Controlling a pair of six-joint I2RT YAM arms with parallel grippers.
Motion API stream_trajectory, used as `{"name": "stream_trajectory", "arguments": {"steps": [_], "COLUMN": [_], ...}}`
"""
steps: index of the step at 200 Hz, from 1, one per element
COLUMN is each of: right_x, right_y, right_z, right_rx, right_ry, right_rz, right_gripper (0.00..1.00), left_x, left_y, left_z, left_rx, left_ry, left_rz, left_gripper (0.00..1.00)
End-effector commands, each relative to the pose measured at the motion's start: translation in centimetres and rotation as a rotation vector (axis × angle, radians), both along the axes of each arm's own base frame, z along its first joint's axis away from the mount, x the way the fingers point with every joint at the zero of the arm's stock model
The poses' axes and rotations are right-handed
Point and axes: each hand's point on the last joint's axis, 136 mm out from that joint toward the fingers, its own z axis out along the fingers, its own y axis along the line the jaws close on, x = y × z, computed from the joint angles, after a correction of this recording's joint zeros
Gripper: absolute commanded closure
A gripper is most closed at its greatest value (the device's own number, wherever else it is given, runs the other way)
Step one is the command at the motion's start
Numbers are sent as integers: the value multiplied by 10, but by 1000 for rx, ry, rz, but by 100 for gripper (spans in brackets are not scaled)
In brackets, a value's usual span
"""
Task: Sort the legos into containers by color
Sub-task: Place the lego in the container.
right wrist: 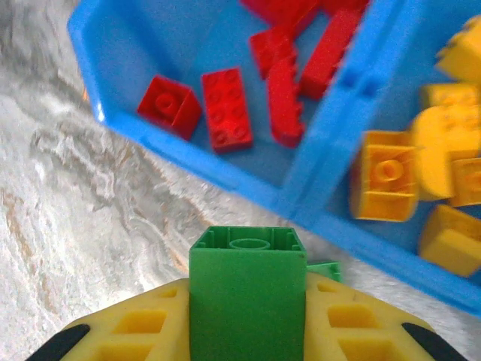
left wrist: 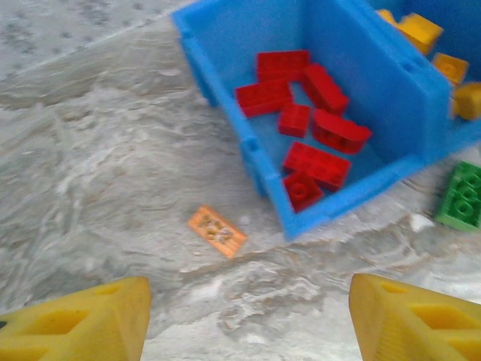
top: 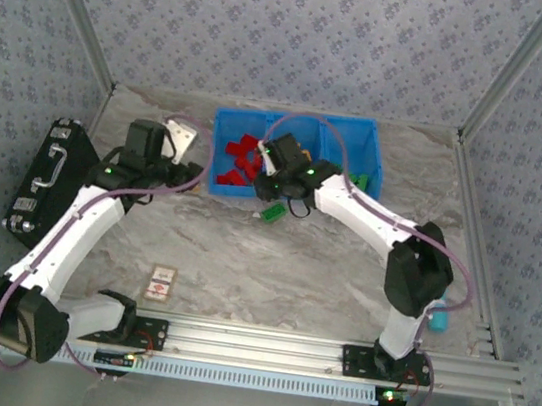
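The right gripper point(right wrist: 248, 304) is closed tight on a green lego point(right wrist: 246, 263), which sits between its two yellow fingers point(right wrist: 143, 331). It hangs over the table point(right wrist: 83, 210), just in front of the blue bin point(right wrist: 342, 113). It is close to the wall between the first two boxes of the bin. A bit of another green lego point(right wrist: 325, 268) peeks out on the table just past the held one.

The left box holds the red legos point(right wrist: 225, 109). The middle box holds the yellow legos point(right wrist: 387, 184).

The left gripper point(left wrist: 248, 323) is wide open, with nothing between its yellow fingers point(left wrist: 83, 323). It looks down at the table near the left front corner of the bin point(left wrist: 353, 60). A small orange tile point(left wrist: 216, 231) lies flat on the table, near that corner but not touching it. A green lego point(left wrist: 462, 195) lies on the table just beside the front wall.

From above, the right gripper point(top: 279, 159) is at the front of the bin point(top: 361, 135). Some green point(top: 358, 181) shows in the right box. A card point(top: 161, 283) lies well apart from the bin. A black case point(top: 52, 177) sits at the left.
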Motion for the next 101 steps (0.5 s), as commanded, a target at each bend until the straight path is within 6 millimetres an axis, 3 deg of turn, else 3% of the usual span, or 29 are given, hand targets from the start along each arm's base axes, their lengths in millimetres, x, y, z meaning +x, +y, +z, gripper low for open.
{"name": "stream_trajectory", "arguments": {"steps": [1,55,101], "right_x": [14,55,90], "right_y": [-32,-92,-134], "right_z": [11,15,9], "right_rx": [-2,-26,-19], "right_ry": [-21,-72,-88], "right_rz": [-69,-204,-315], "right_gripper": [69,70,69], "left_x": [-8,-27,-55], "left_y": [-23,-72,-115], "left_z": [5,-10,-51], "left_rx": [7,-15,103], "left_ry": [-35,20,123], "left_rz": [-106,-266,-448], "left_gripper": [30,30,29]}}
